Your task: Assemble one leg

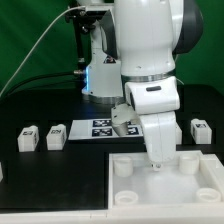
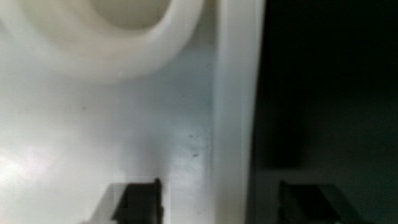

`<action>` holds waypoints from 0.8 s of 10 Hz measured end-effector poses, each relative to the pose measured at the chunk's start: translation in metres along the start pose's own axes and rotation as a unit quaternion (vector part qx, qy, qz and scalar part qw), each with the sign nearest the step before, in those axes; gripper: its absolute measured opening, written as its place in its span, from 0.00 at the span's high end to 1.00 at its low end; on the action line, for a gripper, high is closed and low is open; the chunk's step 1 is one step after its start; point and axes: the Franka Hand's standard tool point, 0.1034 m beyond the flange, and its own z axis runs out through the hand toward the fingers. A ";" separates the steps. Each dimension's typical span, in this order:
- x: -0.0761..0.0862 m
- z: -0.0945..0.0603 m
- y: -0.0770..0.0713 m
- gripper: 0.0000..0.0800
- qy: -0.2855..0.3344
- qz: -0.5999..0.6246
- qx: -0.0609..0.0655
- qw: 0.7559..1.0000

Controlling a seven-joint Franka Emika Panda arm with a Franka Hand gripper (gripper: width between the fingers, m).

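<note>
Four small white legs with black-and-white tags lie on the black table: two on the exterior view's left point(image 1: 28, 138) point(image 1: 57, 133) and two on the right point(image 1: 200, 130). My gripper point(image 1: 155, 162) is low over the far edge of the large white tray-like panel point(image 1: 170, 195). In the wrist view the gripper point(image 2: 226, 203) is open, with one dark fingertip point(image 2: 134, 200) over the panel's floor and the other over the black table. The panel's raised edge wall point(image 2: 233, 120) runs between them, and a round corner hole point(image 2: 125, 25) shows beyond. No leg is held.
The marker board point(image 1: 103, 128) lies behind the panel, partly hidden by the arm. A blue-lit stand point(image 1: 98, 75) and cables stand at the back. A white object point(image 1: 2, 171) is cut off at the exterior view's left edge.
</note>
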 end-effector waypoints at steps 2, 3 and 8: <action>-0.001 0.000 0.000 0.23 0.000 0.001 0.000 1.000; -0.001 0.000 0.000 0.20 0.000 0.001 0.000 1.000; -0.002 0.000 0.000 0.19 -0.001 0.002 0.000 1.000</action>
